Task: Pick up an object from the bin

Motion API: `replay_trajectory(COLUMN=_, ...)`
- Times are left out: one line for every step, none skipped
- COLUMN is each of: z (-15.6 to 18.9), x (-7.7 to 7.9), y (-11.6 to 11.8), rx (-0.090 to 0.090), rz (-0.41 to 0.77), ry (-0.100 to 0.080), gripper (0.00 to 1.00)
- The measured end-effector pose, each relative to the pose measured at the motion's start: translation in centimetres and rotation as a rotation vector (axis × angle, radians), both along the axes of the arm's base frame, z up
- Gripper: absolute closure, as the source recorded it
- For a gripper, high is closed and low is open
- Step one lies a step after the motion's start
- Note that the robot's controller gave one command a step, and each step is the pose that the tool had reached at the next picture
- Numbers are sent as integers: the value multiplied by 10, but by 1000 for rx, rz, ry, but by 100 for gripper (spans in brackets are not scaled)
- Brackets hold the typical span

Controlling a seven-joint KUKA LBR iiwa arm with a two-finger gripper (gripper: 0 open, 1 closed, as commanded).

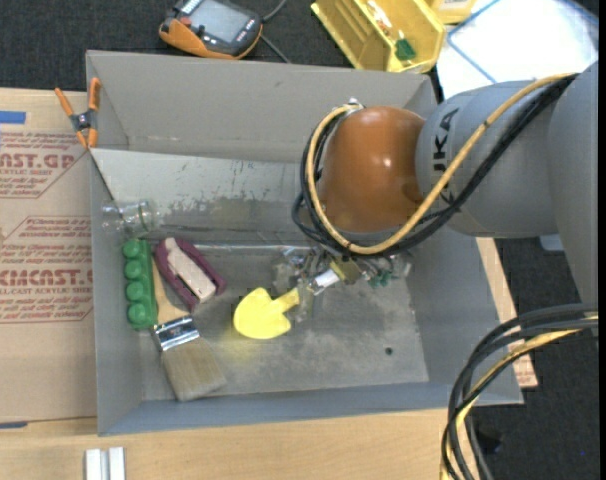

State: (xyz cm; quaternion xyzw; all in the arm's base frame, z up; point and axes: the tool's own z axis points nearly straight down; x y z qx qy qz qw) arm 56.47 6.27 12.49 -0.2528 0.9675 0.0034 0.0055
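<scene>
Scuffed grey bin [193, 103], dark floor [43, 8] beyond; end effector [305, 288] nr yellow piece [258, 318], state unclear.

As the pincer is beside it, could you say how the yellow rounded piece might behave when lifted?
The yellow rounded piece looks like smooth moulded plastic, so probably stiff and light. Its curved top may slip from the pincer.

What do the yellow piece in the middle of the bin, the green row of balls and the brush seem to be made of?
Yellow piece: probably plastic, smooth, one even bright colour. Green row of balls: likely plastic or rubber, slightly glossy, with small highlights. Brush: shiny metal band, pale bristles that look like hair or fibre.
</scene>
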Motion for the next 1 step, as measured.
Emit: replay_trajectory(z=10, x=0, y=0, rx=0, rz=0, ry=2, gripper=100)
